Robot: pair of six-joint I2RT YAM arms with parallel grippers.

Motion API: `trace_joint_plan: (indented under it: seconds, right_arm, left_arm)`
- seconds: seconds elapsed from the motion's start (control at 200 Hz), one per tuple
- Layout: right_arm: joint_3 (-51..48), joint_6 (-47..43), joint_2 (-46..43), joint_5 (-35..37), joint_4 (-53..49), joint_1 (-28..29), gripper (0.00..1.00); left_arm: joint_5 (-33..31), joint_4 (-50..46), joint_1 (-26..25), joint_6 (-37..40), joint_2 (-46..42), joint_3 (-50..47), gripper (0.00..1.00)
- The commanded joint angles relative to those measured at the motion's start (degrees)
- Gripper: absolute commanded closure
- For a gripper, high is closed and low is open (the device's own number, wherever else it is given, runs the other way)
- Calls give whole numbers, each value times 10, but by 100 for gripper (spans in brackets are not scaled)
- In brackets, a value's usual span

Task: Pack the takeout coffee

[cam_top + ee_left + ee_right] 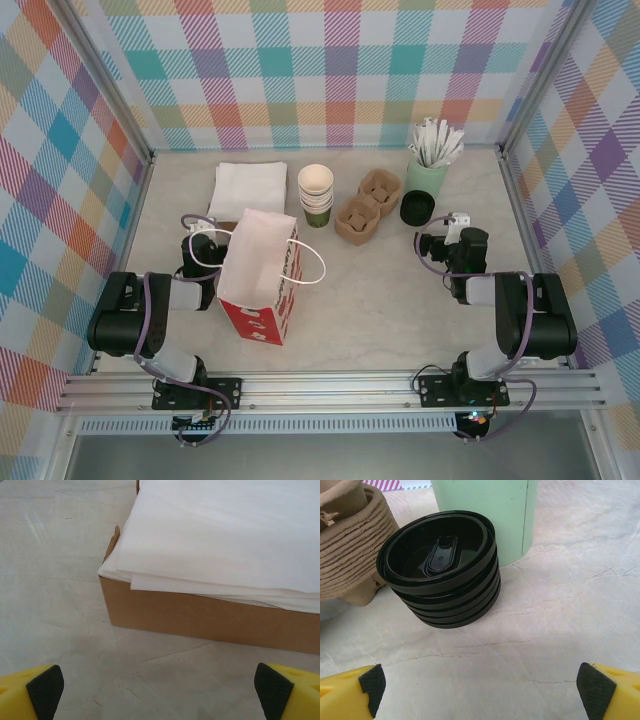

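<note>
The left gripper (160,692) hangs wide open and empty over the pale marbled tabletop (400,300). It faces a brown box (200,615) heaped with white napkins (225,535). Its wrist camera shows the box's side, which the napkins cover from above. Just right of that arm stands a red-and-white paper bag (258,280), mouth open. Behind it, green cups (316,205) sit in 1 stack, the top one cream inside; which one serves the takeout coffee I cannot tell. Next come stacked pulp cup carriers (365,205). Black lids (440,570) are piled just before a pale-mint cup (490,515) of white sticks (435,140). The right gripper (480,692) faces the lids, jaws wide apart and empty. Plaid walls (60,150) enclose everything.
</note>
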Motion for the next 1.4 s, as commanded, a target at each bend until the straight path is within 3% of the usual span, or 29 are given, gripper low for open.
trace_joint_plan:
  seconds: [0.0,0.495,0.735,0.9,1.145,1.395]
  right_arm:
    - [10,-2,0,-4,21,4,0]
    - [12,2,-4,5,14,4,0]
    - [41,20,-75,48,-114,3,0]
    - [50,40,-145,62,-202,4,0]
    - [96,85,-252,54,-411,4,0]
    - [127,100,-331,52,-546,4,0]
  left_arm:
    - [-3,-1,-6,4,-1,12,0]
    - [-19,-8,-6,-4,-10,12,0]
    - [-83,-242,8,-32,-177,73,0]
    - [-101,-456,54,-110,-199,177,0]
    - [-3,-698,153,-177,-123,351,0]
    - [65,-815,179,-170,-106,493,0]
